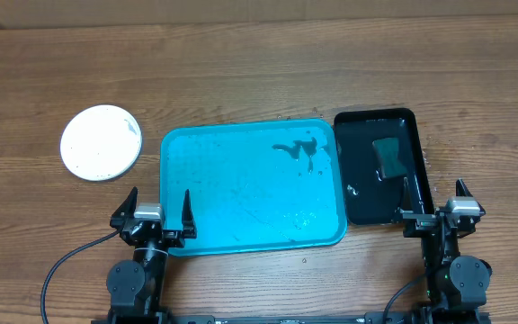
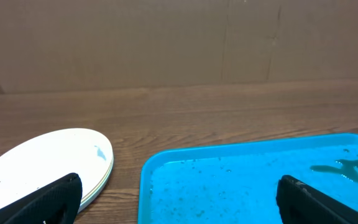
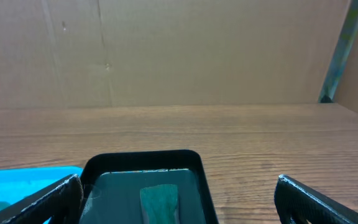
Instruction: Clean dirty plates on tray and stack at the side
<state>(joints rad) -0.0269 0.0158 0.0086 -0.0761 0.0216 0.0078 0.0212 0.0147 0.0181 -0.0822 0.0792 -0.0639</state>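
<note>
From above, the plates (image 1: 100, 142) sit in one stack on the wooden surface (image 1: 259, 72), just off the left end of the blue tray (image 1: 252, 187). Only the white top plate shows, so I cannot count how many are under it. The blue tray has no plates on it, just some water and little dark bits. Its long side runs left to right. The left pincer (image 1: 160, 213) is at the tray's near left corner, with its jaws wide apart and nothing in them. The stack is to its left and farther away, so the left arm is much closer to it. The right pincer (image 1: 435, 200) is also wide open and empty, at the near end of the black tray (image 1: 416, 135), where a dark green sponge (image 1: 387, 157) lies.

In the left wrist view, the plates (image 2: 48, 155) are low on the left and the blue tray (image 2: 260, 180) is on the right. A yellow-green rim peeks out under the white plate. One dark finger (image 2: 48, 202) covers the near edge of the stack.

In the right wrist view, the black tray (image 3: 145, 157) is straight ahead, between the open fingers (image 3: 328, 199). The sponge (image 3: 160, 202) is cut off at the bottom. The plates do not show here.

I think the job looks about done.
</note>
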